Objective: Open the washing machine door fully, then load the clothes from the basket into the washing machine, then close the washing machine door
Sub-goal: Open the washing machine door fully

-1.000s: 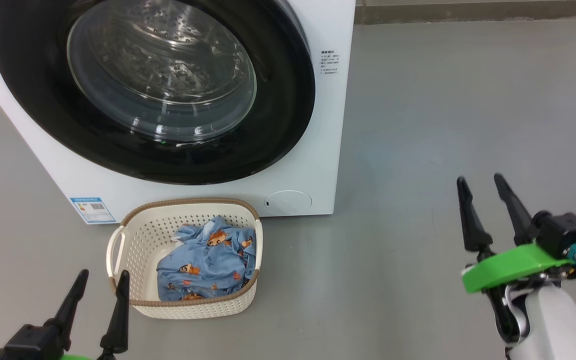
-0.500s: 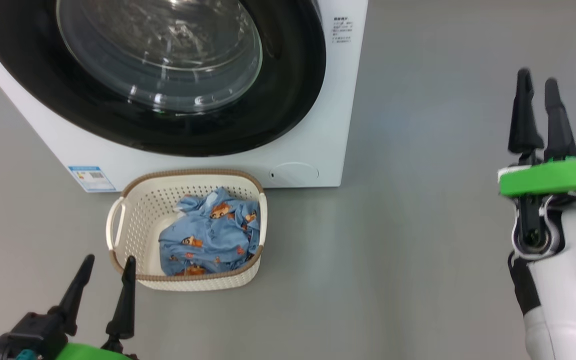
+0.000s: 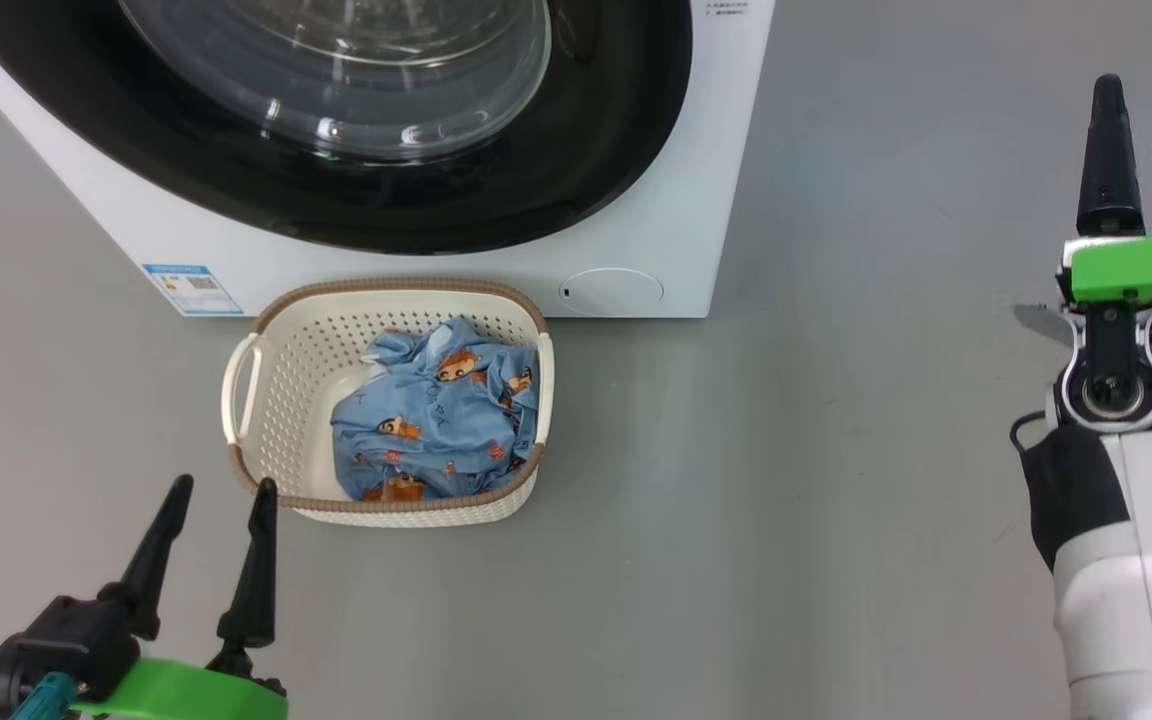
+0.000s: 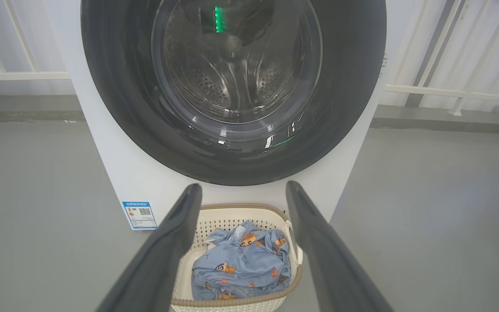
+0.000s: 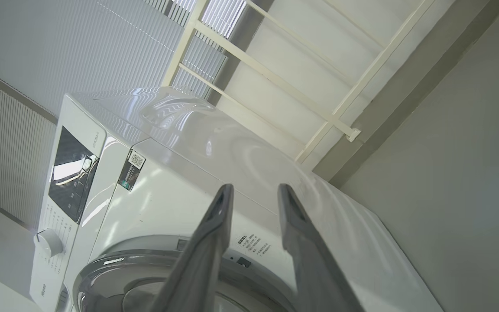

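Two pairs of dark fingers hung clear of everything. The left fingers (image 3: 256,570), low on the robot's left, stood wide apart and held nothing. Their tips were near the basket's (image 3: 239,400) near left corner, and the wrist view showed them off its brown rim.

The basket sat on the floor (image 3: 786,450) right under the door (image 3: 626,150), its far rim just beside the washer's (image 3: 656,250) bottom edge. The clothes (image 3: 436,420) lay heaped in its right half, up against the right wall and reaching the rim there. The left part of the bottom was bare.

The door's black rim looked shut against the white front, its lower edge just above the basket. A blue label (image 3: 191,288) sat at the washer's lower left corner and a round flap (image 3: 611,290) at its lower right.

Right of the washer's side edge the grey floor lay wide and bare. The right fingers (image 5: 208,242) were out there, raised and well apart from the washer. They had a narrower gap than the left pair, nothing in it, and pointed toward the washer's upper right front.
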Motion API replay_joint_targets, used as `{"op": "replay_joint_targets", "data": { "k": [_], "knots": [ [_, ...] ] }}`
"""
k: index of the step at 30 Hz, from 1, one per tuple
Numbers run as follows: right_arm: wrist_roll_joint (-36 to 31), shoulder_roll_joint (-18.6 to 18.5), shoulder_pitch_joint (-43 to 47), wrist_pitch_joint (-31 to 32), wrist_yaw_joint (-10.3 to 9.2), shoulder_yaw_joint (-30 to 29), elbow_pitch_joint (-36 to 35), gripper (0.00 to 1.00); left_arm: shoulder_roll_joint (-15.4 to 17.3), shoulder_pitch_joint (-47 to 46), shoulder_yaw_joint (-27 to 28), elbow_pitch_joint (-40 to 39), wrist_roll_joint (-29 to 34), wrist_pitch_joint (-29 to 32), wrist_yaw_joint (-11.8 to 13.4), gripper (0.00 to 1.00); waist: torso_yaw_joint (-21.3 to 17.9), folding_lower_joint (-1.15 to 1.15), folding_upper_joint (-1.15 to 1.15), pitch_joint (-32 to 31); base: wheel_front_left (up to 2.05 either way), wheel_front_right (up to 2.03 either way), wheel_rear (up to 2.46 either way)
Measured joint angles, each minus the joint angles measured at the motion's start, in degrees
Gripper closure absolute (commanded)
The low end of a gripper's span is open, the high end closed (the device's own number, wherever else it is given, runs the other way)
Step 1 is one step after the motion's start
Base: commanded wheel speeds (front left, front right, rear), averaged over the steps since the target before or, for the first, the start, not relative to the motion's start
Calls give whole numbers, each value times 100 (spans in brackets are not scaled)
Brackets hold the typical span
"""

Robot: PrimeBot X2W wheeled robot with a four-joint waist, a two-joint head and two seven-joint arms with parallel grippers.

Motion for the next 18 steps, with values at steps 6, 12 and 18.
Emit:
{"op": "replay_joint_targets", "data": {
  "k": [6, 12, 18],
  "knots": [
    [366, 8, -357, 455, 0, -168, 411, 100, -12, -2, -57, 9, 0, -1, 0, 0, 38, 0, 0, 53, 0, 0, 0],
    [493, -44, -825, 1023, 0, -333, 821, 100, -18, -118, -122, 12, -31, 0, 0, 0, 59, 0, 0, 178, 0, 0, 0],
    [493, -135, -1377, 1697, 0, -417, 1198, 100, -37, -232, -196, 15, -105, -1, 0, 0, 99, 0, 0, 390, 0, 0, 0]
  ]
}}
